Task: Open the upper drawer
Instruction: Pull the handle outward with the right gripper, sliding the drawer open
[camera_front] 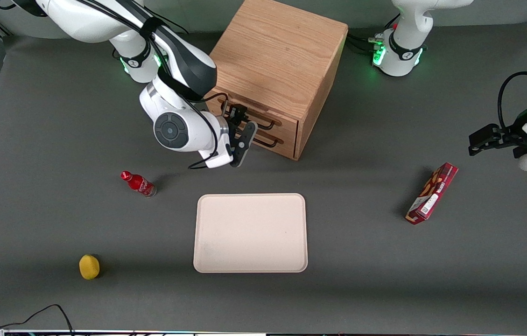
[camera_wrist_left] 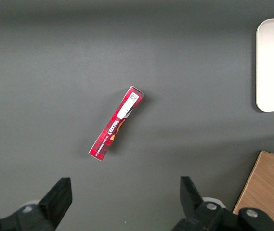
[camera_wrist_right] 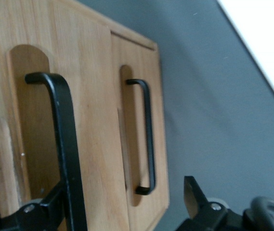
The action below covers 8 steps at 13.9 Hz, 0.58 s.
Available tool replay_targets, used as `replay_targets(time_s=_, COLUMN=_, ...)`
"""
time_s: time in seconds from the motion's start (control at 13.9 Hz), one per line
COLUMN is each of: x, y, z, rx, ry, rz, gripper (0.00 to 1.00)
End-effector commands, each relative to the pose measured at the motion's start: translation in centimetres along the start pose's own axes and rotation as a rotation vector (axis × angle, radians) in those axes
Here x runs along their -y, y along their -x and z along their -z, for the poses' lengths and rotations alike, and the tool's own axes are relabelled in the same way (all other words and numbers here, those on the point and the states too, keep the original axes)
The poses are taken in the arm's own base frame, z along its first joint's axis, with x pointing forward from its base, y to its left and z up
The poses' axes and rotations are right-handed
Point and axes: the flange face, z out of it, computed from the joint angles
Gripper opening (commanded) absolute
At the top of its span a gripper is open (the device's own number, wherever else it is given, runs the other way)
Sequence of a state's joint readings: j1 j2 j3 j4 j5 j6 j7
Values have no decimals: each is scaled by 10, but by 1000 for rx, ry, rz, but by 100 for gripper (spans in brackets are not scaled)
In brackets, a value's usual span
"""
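The wooden cabinet (camera_front: 277, 56) stands at the back middle of the table. Its upper drawer (camera_front: 286, 120) looks shut in the front view, with its black wire handle (camera_front: 263, 122) across the front. The lower drawer (camera_front: 286, 142) sits under it with its own handle (camera_front: 270, 142). My right gripper (camera_front: 243, 125) is open, right in front of the drawer fronts at the working arm's end of the handles. In the right wrist view the upper handle (camera_wrist_right: 65, 144) stands between the spread fingers of the gripper (camera_wrist_right: 124, 188), close beside one finger (camera_wrist_right: 50, 207). The lower handle (camera_wrist_right: 148, 134) lies farther off.
A beige tray (camera_front: 250, 232) lies nearer the front camera than the cabinet. A small red bottle (camera_front: 138, 183) and a yellow round object (camera_front: 89, 267) lie toward the working arm's end. A red snack box (camera_front: 432, 193) lies toward the parked arm's end, also in the left wrist view (camera_wrist_left: 116, 122).
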<state>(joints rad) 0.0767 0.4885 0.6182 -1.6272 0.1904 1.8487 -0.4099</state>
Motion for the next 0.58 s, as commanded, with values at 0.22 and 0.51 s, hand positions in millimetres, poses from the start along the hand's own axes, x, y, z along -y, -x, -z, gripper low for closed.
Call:
replay_targets(time_s=0.22, x=-62, y=-15, z=28, rx=-63, ry=4, rz=-54, gripper=100)
replay_targets(time_s=0.51, x=-91, y=-11, z=46, rx=-43, ry=20, rz=-67, gripper=100)
